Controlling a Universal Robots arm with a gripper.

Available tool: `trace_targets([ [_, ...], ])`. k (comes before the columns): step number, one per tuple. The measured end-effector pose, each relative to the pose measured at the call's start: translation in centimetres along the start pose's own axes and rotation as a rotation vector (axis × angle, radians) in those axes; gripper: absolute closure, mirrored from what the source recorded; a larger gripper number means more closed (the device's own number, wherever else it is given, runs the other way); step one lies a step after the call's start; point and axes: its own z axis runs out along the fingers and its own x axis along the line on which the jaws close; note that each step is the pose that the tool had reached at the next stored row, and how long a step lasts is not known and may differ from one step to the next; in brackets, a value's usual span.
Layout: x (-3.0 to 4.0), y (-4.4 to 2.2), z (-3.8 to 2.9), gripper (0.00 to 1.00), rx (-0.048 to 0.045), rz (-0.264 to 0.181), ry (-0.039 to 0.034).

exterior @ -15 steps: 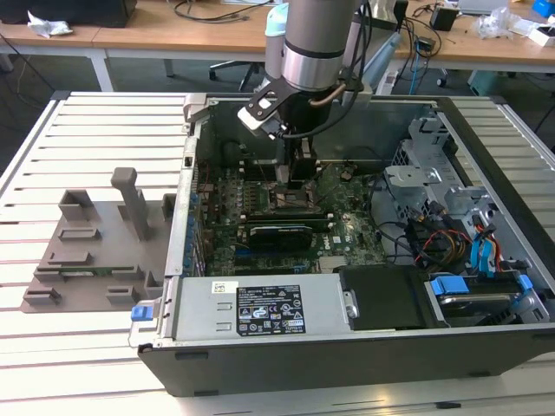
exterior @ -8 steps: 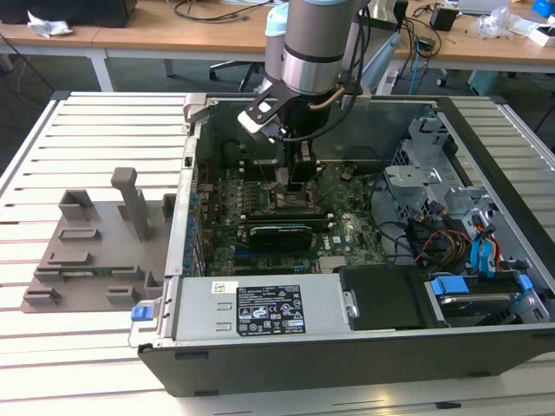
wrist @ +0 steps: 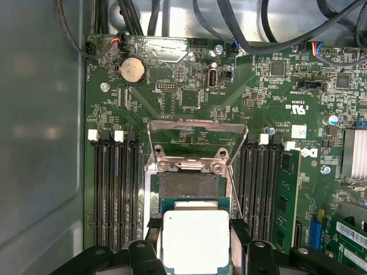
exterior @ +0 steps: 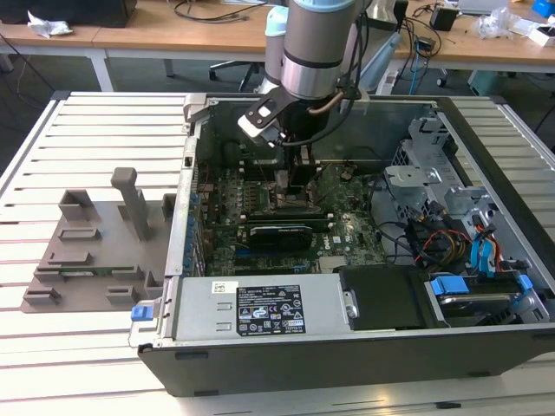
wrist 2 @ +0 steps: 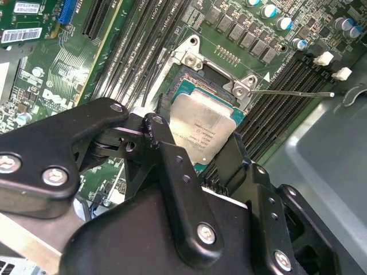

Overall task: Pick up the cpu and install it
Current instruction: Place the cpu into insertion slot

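Observation:
The cpu [wrist: 195, 238] is a small square chip with a silvery lid and a green rim. It sits between the black fingers [wrist: 150, 229] of my gripper [wrist: 195, 229], which is shut on it. In the second wrist view the cpu [wrist 2: 203, 129] hangs partly over the open socket [wrist 2: 215, 77]. The socket's dark contact field [wrist: 188, 186] lies bare, and its metal load plate [wrist: 198, 134] is tipped up. In the exterior view my gripper [exterior: 290, 186] reaches down into the open computer case [exterior: 347, 347], over the motherboard.
Memory slots [wrist: 114, 189] flank the socket on both sides. A thin socket lever [wrist 2: 292, 93] sticks out sideways. A grey plastic fixture [exterior: 95, 243] lies on the slatted table at the exterior view's left. A power supply [exterior: 260, 308], cables and drive bays [exterior: 451, 199] fill the case.

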Motion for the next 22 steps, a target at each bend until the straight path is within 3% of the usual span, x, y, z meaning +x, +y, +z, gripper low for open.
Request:
trace_targets([
  [15,0.23,0.09,1.58,0.45,0.0,0.001,0.0],
  [18,0.23,0.23,1.78,0.45,0.0005,0.005,-0.0133],
  [22,0.24,0.37,2.35,0.45,0.0007,0.012,-0.0155],
])
